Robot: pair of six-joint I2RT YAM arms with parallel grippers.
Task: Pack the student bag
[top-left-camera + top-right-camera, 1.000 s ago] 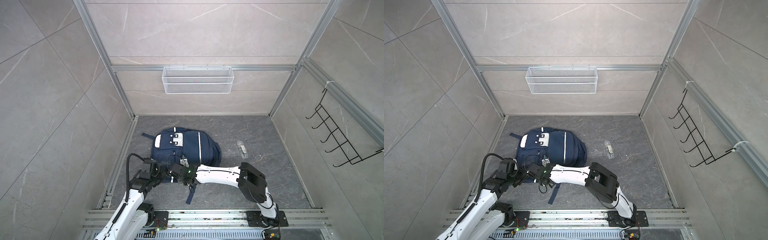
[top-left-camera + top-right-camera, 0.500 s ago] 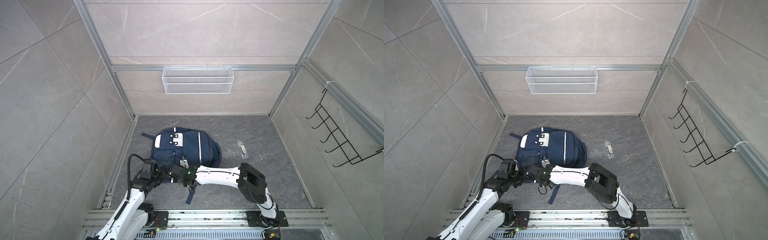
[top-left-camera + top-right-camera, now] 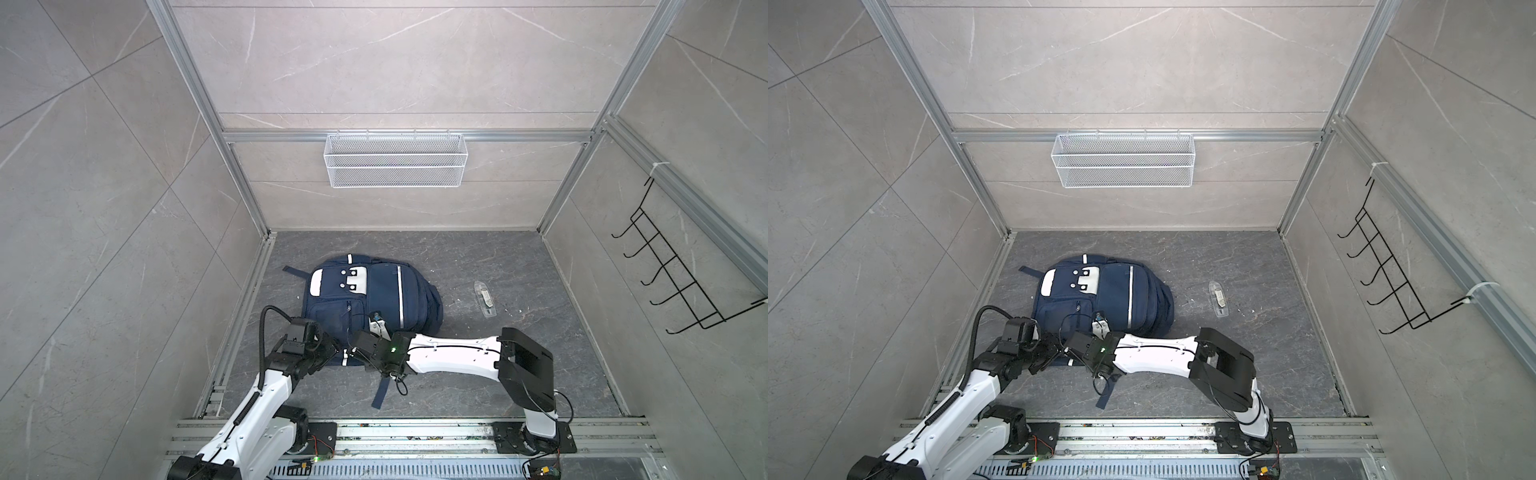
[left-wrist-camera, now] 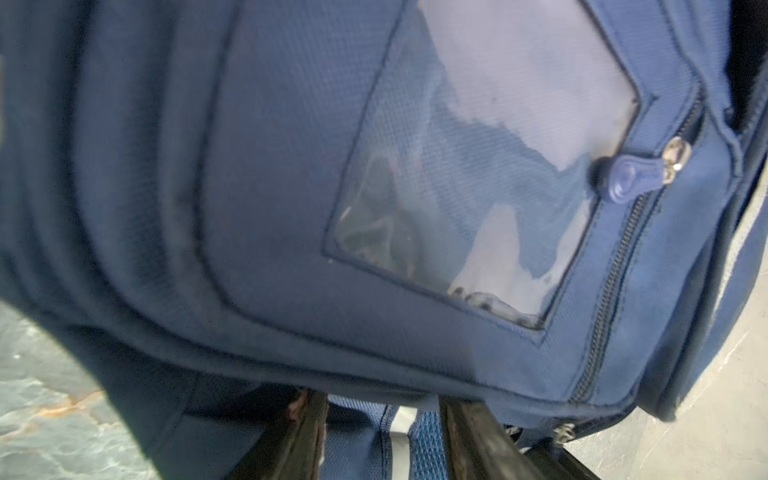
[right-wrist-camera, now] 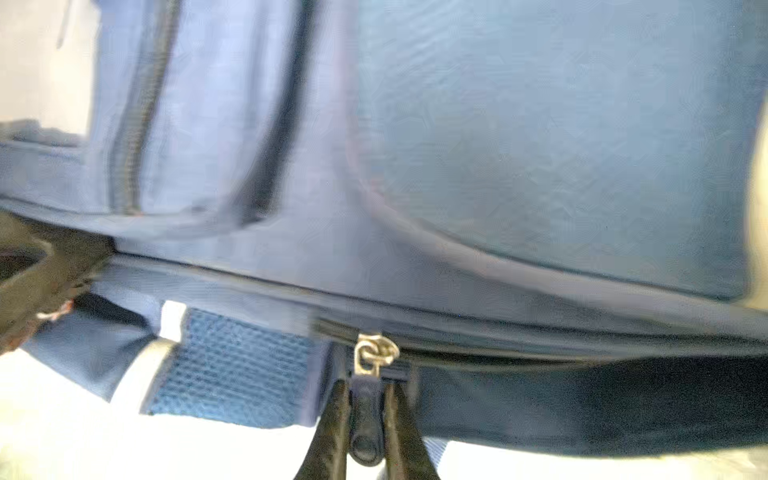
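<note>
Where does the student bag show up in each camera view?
Top view: student bag, on the floor's left half.
Top view: student bag, also on the floor's left half.
Left wrist: fills the frame; left gripper grips its edge.
Right wrist: fills the frame; right gripper pinches its zip pull.
Shared landmark: white strip on its near edge.

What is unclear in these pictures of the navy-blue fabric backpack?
- Inside of the navy-blue fabric backpack: closed fabric hides it in every view.
- Small clear flat object beside it: too small in both top views to name.
- Right gripper, shut on the dark zipper pull: its wrist covers it in both top views.
- Left gripper: the backpack's edge covers its fingertips, left wrist view.
</note>
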